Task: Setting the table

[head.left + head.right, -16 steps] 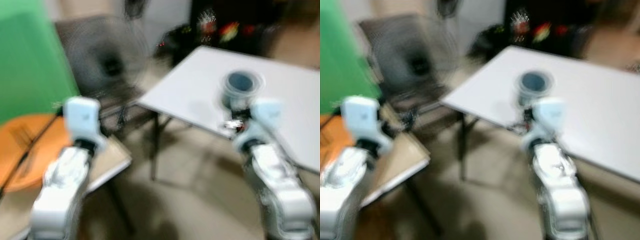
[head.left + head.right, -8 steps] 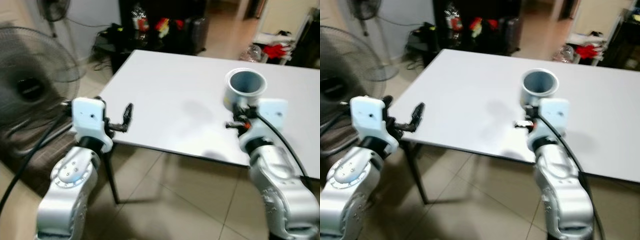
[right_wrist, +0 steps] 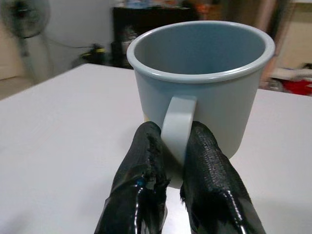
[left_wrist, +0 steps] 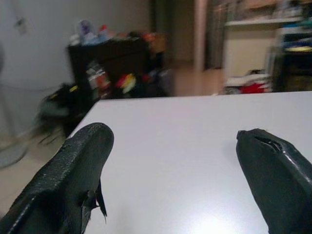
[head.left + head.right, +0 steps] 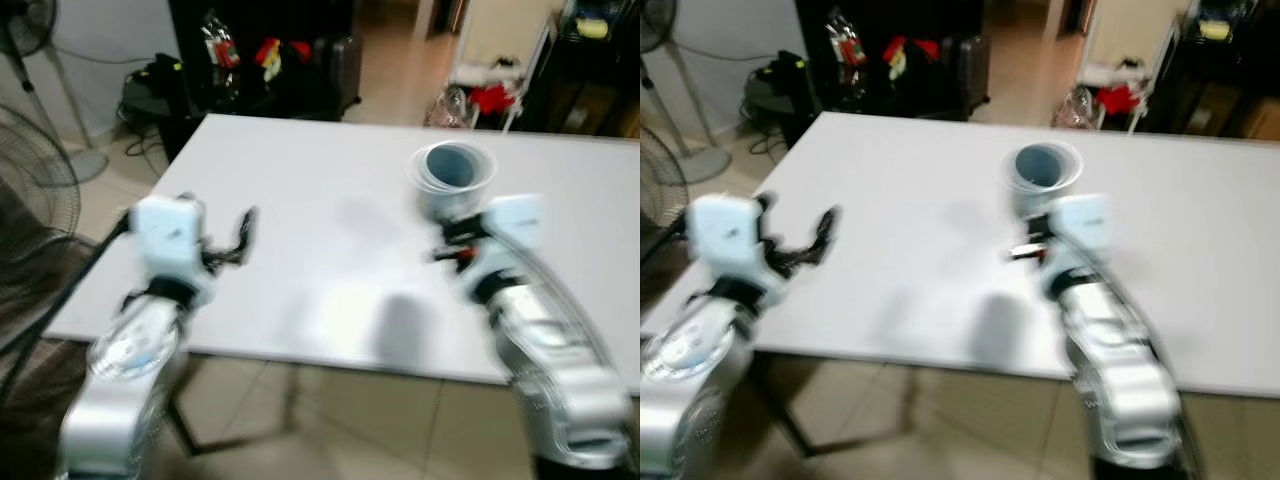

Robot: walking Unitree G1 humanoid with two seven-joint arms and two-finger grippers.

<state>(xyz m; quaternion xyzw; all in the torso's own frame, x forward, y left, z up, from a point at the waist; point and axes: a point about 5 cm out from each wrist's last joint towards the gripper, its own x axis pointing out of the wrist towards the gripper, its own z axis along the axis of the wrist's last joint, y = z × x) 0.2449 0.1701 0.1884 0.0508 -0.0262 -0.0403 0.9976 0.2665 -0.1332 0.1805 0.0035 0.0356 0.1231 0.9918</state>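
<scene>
A pale blue-grey mug [image 3: 202, 83] is held upright by its handle, with my right gripper [image 3: 175, 146] shut on that handle. In the eye views the mug [image 5: 455, 175] hangs above the white table [image 5: 320, 190], right of the middle, just beyond my right wrist. My left gripper [image 5: 243, 235] is over the table's left part, open and empty; its two black fingers [image 4: 73, 165] stand wide apart above the bare tabletop.
A standing fan [image 5: 30, 40] and a second fan's grille [image 5: 35, 170] are on the left. A dark shelf with colourful items [image 5: 260, 55] stands behind the table. More clutter and shelving [image 5: 500, 90] lie at the back right. The table's near edge [image 5: 300, 355] is close to me.
The camera has swung right and come nearer, so the table now spans the view. Both arms now reach over the tabletop; the right gripper still holds the mug.
</scene>
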